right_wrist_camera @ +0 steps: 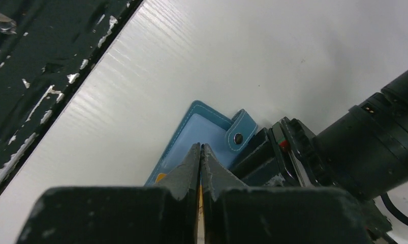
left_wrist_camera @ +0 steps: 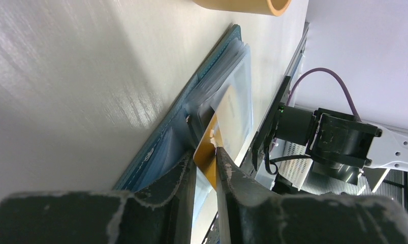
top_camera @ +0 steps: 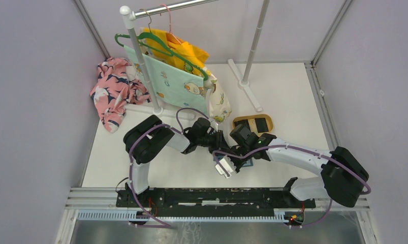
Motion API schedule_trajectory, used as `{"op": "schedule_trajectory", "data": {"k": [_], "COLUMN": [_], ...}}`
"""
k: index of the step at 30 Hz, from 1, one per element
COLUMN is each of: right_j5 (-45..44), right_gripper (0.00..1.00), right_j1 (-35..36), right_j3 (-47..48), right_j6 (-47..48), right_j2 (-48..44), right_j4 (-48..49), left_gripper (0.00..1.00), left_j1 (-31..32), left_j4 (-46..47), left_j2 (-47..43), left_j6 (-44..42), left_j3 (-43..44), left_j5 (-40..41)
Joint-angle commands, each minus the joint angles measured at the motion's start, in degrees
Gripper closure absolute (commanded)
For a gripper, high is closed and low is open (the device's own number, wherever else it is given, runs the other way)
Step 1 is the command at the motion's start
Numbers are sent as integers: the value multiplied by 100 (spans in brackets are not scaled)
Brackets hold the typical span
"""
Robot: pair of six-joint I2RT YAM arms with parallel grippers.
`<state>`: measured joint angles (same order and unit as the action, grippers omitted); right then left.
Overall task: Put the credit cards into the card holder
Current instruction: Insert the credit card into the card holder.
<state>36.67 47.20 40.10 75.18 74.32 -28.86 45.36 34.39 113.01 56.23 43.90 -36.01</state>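
Card holder [right_wrist_camera: 207, 133] lies open on table [top_camera: 288, 96], near black rail [right_wrist_camera: 39, 61]; tan tray [left_wrist_camera: 242, 5] beyond. Left gripper [left_wrist_camera: 205, 153] narrowly parted astride gold card [left_wrist_camera: 210, 142], whose far end sits in sleeve. Right gripper [right_wrist_camera: 200, 148] closed, tips over holder's edge, crowding left arm.

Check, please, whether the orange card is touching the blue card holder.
Touching. The left wrist view shows the orange card, far end inside a clear pocket of the card holder.
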Motion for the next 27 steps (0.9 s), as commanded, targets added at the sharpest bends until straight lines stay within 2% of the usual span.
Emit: {"op": "schedule_trajectory", "data": {"k": [1, 11, 21, 27], "right_j5": [-1278, -2602, -3095, -3027], "right_gripper": [95, 95, 95, 95], "right_j1": [361, 864, 852, 643], "right_j3": [91, 33, -68, -190], "right_j6": [-780, -1172, -914, -666], "right_j2": [209, 795, 856, 682], "right_j4": [763, 1150, 730, 319], "left_gripper": [71, 71, 70, 66], "left_j1": [34, 32, 32, 19], "left_j4": [-388, -385, -405, -432], "left_j2": [276, 248, 267, 255], "left_j6": [-199, -244, -278, -304], "left_j3": [31, -39, -31, -22], "left_j5": [314, 366, 351, 357]}}
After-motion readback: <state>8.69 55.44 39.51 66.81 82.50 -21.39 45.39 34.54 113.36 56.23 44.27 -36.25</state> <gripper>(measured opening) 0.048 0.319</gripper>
